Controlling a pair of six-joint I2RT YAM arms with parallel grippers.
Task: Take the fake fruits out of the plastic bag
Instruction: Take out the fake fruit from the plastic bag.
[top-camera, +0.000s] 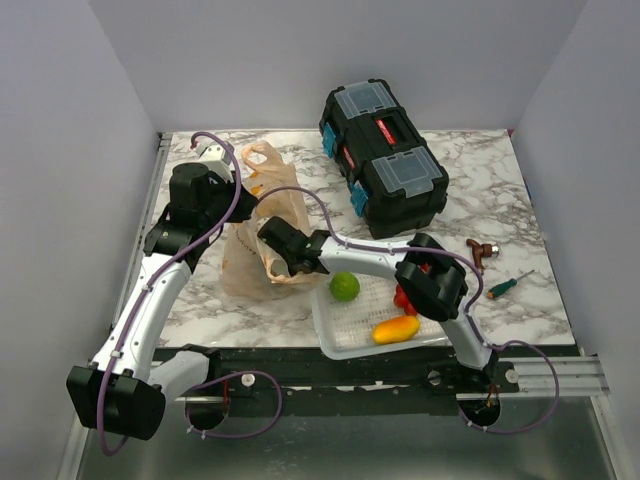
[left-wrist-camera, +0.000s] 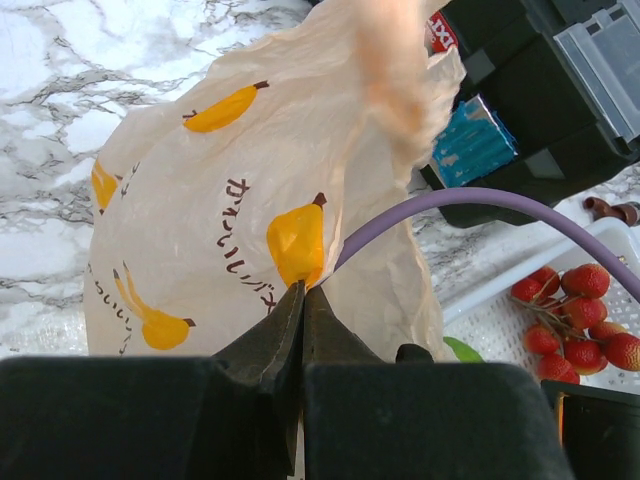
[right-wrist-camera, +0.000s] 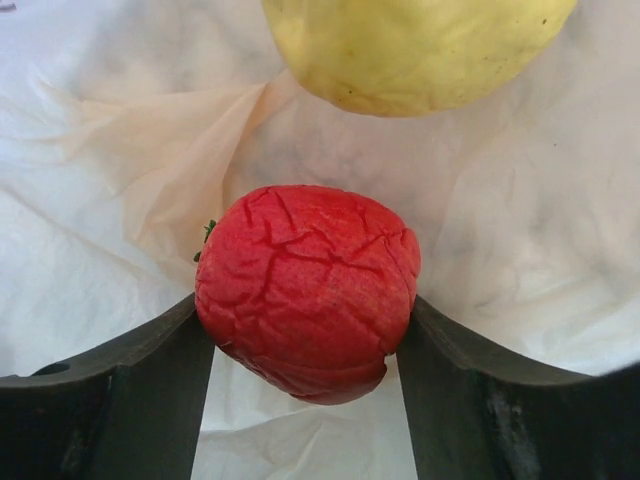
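The peach-tan plastic bag (top-camera: 245, 262) printed with yellow fruit (left-wrist-camera: 190, 190) stands left of centre. My left gripper (left-wrist-camera: 303, 292) is shut, pinching the bag's edge and holding it up. My right gripper (right-wrist-camera: 305, 322) reaches inside the bag (right-wrist-camera: 100, 190), its two fingers pressed against either side of a wrinkled red round fruit (right-wrist-camera: 305, 285). Just beyond it lies a yellow lemon-like fruit (right-wrist-camera: 410, 50). In the top view the right gripper (top-camera: 278, 262) is sunk into the bag's mouth. A bunch of red berries (left-wrist-camera: 575, 312) lies in the white basket (left-wrist-camera: 487, 322).
The white mesh basket (top-camera: 338, 345) at the front holds a green lime-like ball (top-camera: 344, 286), an orange mango-like fruit (top-camera: 396, 329) and the berries (top-camera: 405, 298). A black toolbox (top-camera: 383, 155) stands behind. A screwdriver (top-camera: 508, 285) and a small brown piece (top-camera: 483, 250) lie to the right.
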